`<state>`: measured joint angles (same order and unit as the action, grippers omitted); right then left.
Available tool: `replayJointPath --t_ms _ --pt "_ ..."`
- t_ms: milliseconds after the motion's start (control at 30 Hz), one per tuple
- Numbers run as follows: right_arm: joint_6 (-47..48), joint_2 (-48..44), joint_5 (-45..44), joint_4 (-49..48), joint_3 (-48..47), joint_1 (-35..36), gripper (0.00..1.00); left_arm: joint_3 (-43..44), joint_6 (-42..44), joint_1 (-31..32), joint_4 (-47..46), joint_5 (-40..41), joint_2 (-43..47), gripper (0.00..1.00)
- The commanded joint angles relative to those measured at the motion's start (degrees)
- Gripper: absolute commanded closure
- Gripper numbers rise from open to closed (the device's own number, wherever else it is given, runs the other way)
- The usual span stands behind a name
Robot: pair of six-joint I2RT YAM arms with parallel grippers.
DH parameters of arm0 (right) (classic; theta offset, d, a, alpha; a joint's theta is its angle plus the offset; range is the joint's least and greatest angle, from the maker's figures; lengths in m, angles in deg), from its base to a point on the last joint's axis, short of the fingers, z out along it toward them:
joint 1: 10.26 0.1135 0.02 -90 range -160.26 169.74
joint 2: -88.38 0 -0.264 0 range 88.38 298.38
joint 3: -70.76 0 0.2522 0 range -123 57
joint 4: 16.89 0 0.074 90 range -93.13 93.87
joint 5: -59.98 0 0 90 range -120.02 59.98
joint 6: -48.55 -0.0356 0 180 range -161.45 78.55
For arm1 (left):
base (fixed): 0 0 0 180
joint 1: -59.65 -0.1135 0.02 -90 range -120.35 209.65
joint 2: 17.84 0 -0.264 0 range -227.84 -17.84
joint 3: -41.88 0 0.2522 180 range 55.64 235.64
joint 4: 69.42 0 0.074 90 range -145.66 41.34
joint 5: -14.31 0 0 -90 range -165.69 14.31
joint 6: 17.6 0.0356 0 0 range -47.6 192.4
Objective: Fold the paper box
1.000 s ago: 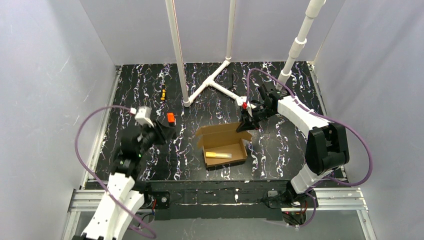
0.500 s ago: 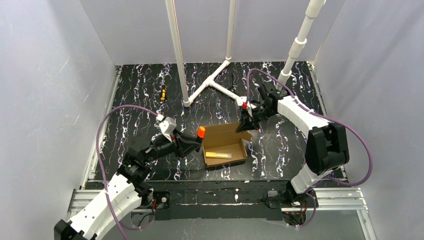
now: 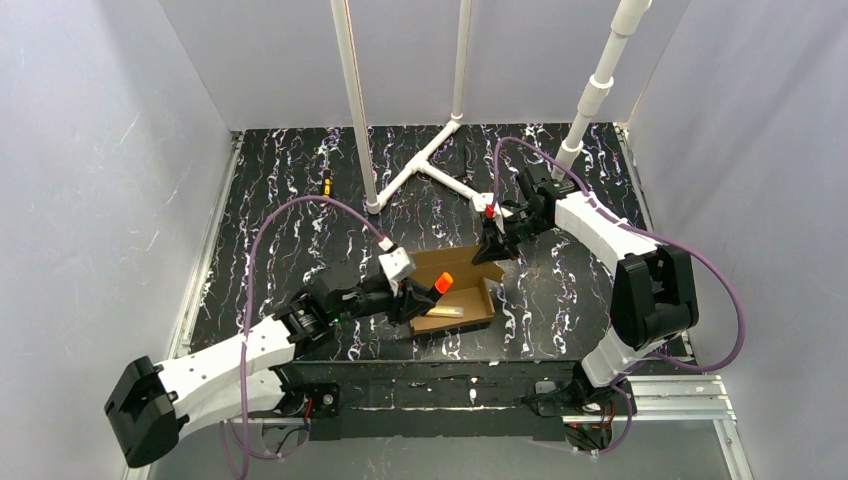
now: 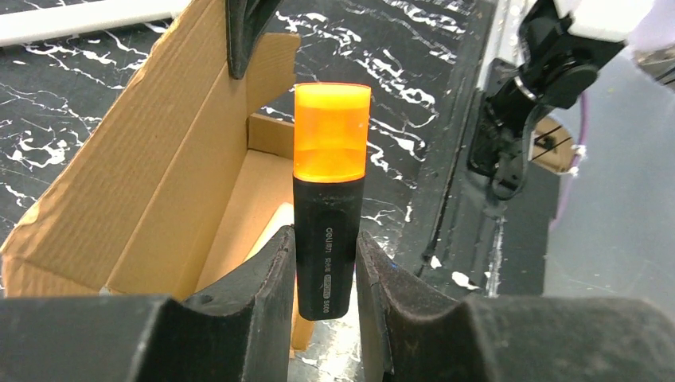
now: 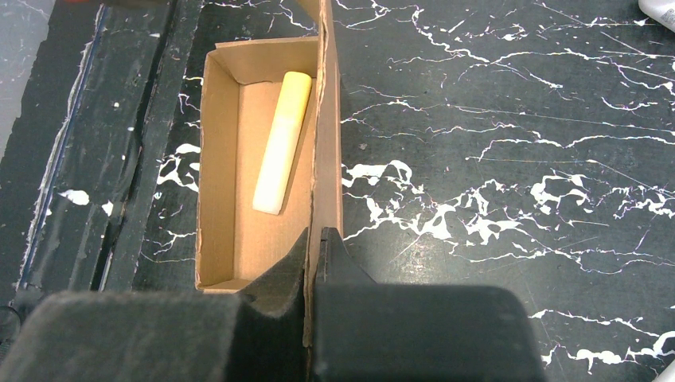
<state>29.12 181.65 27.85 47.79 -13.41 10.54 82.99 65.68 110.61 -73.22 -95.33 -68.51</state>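
Observation:
The paper box (image 3: 470,308) is a small brown cardboard tray with its lid flap (image 3: 447,262) standing open, near the table's front middle. A yellow highlighter (image 5: 282,143) lies inside it. My left gripper (image 3: 425,292) is shut on a black highlighter with an orange cap (image 4: 330,191) and holds it over the box's left part (image 4: 183,183), cap pointing up. My right gripper (image 3: 492,248) is shut on the edge of the lid flap (image 5: 326,119) at the box's back right corner. In the right wrist view, the right gripper (image 5: 320,239) pinches the cardboard between its pads.
A white PVC pipe frame (image 3: 420,165) stands on the back of the black marbled table. A small orange and black item (image 3: 325,185) lies at the back left. The metal rail (image 3: 690,395) with the arm bases runs along the front edge.
My left arm has swung from the table's left side rightward, carrying the orange-capped highlighter to above the box. The right arm and box have stayed still.

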Motion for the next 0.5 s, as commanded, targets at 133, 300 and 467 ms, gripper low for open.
replayJointPath --t_ms 133,300,467 --pt "0.6 1.5 -0.3 2.1 0.7 0.4 0.99 5.0 9.4 4.3 -0.3 11.3 -9.1 0.89" --pt "0.6 1.5 -0.2 2.1 0.7 0.4 0.99 5.8 10.2 4.9 0.2 15.1 -12.2 0.72" --pt "0.6 1.5 -0.3 2.3 0.7 0.4 0.99 5.3 8.2 4.9 0.1 16.0 -10.9 0.58"
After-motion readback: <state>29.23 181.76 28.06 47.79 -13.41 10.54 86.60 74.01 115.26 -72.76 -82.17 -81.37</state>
